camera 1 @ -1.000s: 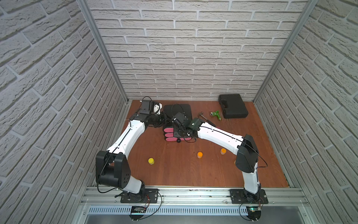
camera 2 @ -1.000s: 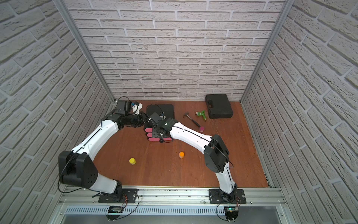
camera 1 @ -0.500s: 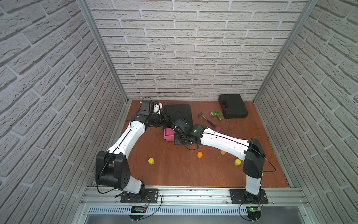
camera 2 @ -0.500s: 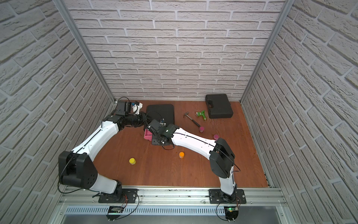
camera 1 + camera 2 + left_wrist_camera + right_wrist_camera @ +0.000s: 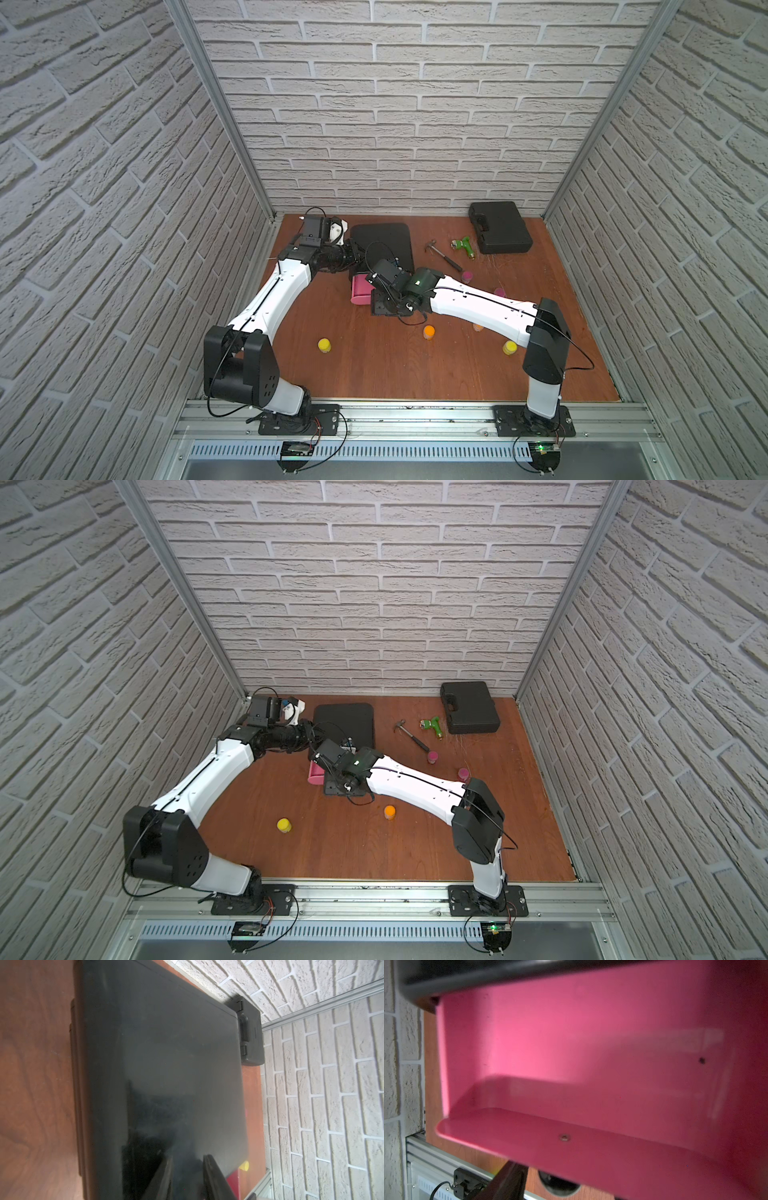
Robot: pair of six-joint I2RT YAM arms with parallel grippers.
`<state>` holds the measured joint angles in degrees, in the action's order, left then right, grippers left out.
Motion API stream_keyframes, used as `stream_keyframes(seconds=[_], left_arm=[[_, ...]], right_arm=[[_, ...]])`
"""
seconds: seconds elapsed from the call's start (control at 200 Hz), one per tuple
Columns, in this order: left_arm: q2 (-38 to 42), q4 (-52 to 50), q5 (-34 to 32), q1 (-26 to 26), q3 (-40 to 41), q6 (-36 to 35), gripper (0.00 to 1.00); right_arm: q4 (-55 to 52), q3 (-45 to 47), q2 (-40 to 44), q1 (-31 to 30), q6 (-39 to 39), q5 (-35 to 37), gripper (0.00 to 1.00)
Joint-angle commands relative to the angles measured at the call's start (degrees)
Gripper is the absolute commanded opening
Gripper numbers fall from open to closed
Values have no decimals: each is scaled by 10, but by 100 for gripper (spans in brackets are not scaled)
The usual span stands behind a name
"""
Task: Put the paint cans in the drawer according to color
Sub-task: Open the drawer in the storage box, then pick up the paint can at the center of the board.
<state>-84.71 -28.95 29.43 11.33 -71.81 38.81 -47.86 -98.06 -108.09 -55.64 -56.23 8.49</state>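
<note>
1. I set the clock on the floor, with 12 at the back wall. The chest (image 5: 382,243) stands at 11. One pink drawer (image 5: 359,289) juts out of it toward 6. The part of it I see in the right wrist view holds no can.
2. All six cans sit on the floor. There is a yellow can (image 5: 324,345) at 8 and another (image 5: 509,347) at 4. An orange can (image 5: 429,331) is near the centre, and a second (image 5: 478,327) is half hidden by my right arm. Two pink cans (image 5: 467,276) are at 2.
3. My left gripper (image 5: 187,1156) is at the chest's black shell, jaws slightly apart with nothing between them. I cannot tell if it touches.
4. My right gripper (image 5: 380,305) is at the drawer front. One finger (image 5: 508,1180) shows beside what looks like the knob (image 5: 558,1185). The other finger is hidden, so I cannot tell its state.
5. My judgement is that the drawer is open enough. I would back the right gripper straight toward 6, clear of the knob, without nudging the drawer. Then I would fetch a pink can.
6. I can read no writing on the chest, the cans or the case (image 5: 500,227).
</note>
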Motion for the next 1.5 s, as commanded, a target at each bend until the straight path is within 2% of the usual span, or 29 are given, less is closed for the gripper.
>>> stream_keyframes(seconds=[0.0,0.07,0.33,0.53,0.635,0.745,0.83,0.97,1.045,1.17,1.325,1.495], left_arm=[[6,-96,-33,0,-21,-9,38],[17,-99,-32,0,-37,-10,42],[52,-161,-42,-7,-97,-9,62],[102,-268,-130,-17,-95,-6,75],[135,-333,-224,-18,-76,1,80],[169,-391,-319,-22,-27,36,79],[186,-414,-345,-34,19,61,72],[183,-408,-324,-40,94,80,61],[175,-385,-294,-40,140,98,61],[164,-331,-251,-37,209,139,54],[135,-295,-262,-18,236,155,50],[104,-265,-255,-10,250,156,52]], right_arm=[[-54,-27,62,4,19,27,81],[-83,-19,88,4,19,45,87],[-131,44,213,13,-5,91,97],[-212,62,250,32,-16,146,100],[-253,58,252,47,-7,167,100],[-271,66,260,53,5,186,100],[-280,81,267,60,-9,200,100],[-289,97,269,69,-32,210,100],[-282,106,268,69,-27,203,100],[-268,133,274,74,-24,197,100],[-265,165,290,87,-32,198,100],[-245,197,315,93,-37,191,100]])
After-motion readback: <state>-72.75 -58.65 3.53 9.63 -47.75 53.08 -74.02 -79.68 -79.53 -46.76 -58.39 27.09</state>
